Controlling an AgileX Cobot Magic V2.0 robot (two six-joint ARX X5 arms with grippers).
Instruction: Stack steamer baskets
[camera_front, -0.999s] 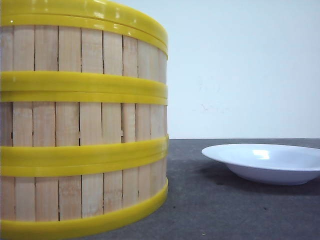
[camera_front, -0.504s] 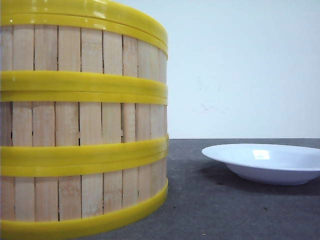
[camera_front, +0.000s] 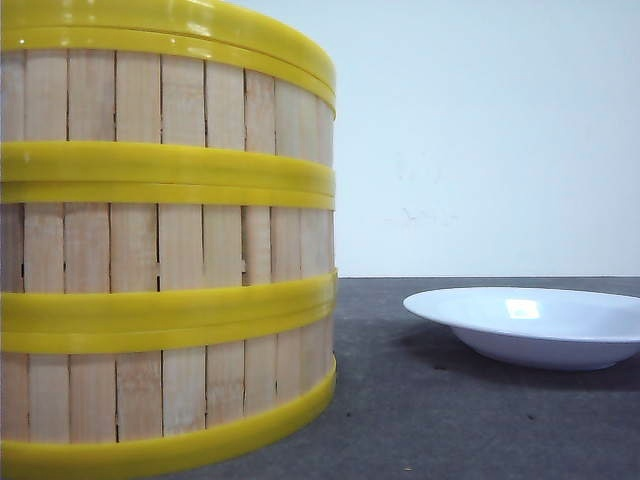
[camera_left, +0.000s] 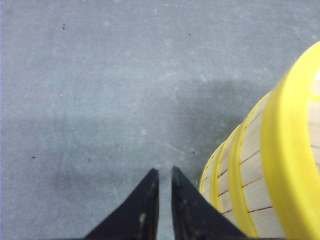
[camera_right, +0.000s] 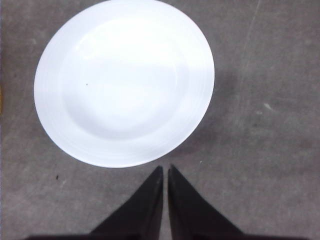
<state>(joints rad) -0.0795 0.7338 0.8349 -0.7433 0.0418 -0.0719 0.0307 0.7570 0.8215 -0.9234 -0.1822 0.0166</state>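
**Mia:** Front view first. What is standing there?

**Ben:** The steamer baskets (camera_front: 165, 250) are sitting one on top of another, three high, on the left side of the gray table (camera_front: 480, 420). Their pale wood slats are standing straight up, and yellow rims are running around them. The stack is filling the left side of the picture from top to bottom.

**Mia:** And on the right?

**Ben:** A white plate (camera_front: 530, 325) is lying flat on the table, apart from the stack. A pale wall is showing behind it.

**Mia:** Is the left gripper (camera_left: 164, 175) holding anything?

**Ben:** No. Its two black fingers (camera_left: 145, 200) are pinching almost together, with only a thin gap between the tips and nothing in it. It is hanging over bare table, just beside the stack (camera_left: 265, 170), not touching it.

**Mia:** What about the right gripper (camera_right: 165, 172)?

**Ben:** Same thing. Its fingers (camera_right: 182, 200) are nearly closing on each other, and they are gripping nothing. The tips are pointing at the plate (camera_right: 125, 82), near its edge. I cannot tell if they are touching it.
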